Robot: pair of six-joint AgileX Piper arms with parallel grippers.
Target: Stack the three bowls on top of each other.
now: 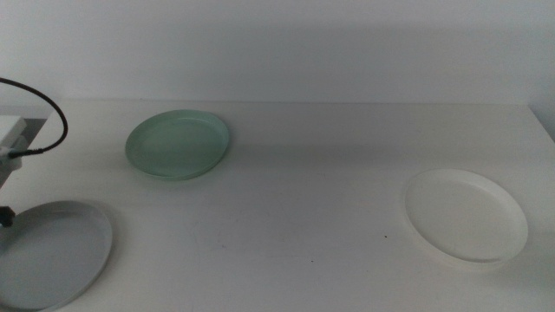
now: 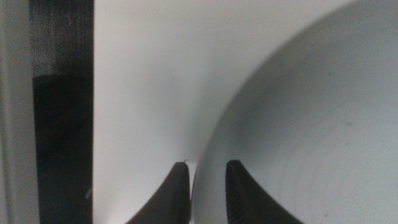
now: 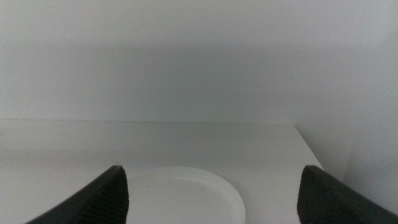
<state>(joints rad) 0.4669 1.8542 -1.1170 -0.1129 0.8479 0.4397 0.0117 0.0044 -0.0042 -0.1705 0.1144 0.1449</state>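
Observation:
The grey bowl (image 1: 52, 253) lies at the front left of the white table. My left gripper (image 2: 208, 165) is at its left rim, at the middle view's left edge. In the left wrist view its two jaws stand close together, with the rim of the grey bowl (image 2: 311, 124) between them. The mint green bowl (image 1: 178, 144) rests at the back left. Over at the right sits the white bowl (image 1: 466, 215). My right gripper (image 3: 211, 168) is out of the middle view. It hangs open, jaws wide apart, with the white bowl (image 3: 186, 196) lying low between them.
A black cable (image 1: 52, 121) loops over the table's left side. A dark gap (image 2: 62, 124) runs past the table's left edge in the left wrist view. The table's right edge (image 1: 542, 121) is close to the white bowl. A pale wall stands behind.

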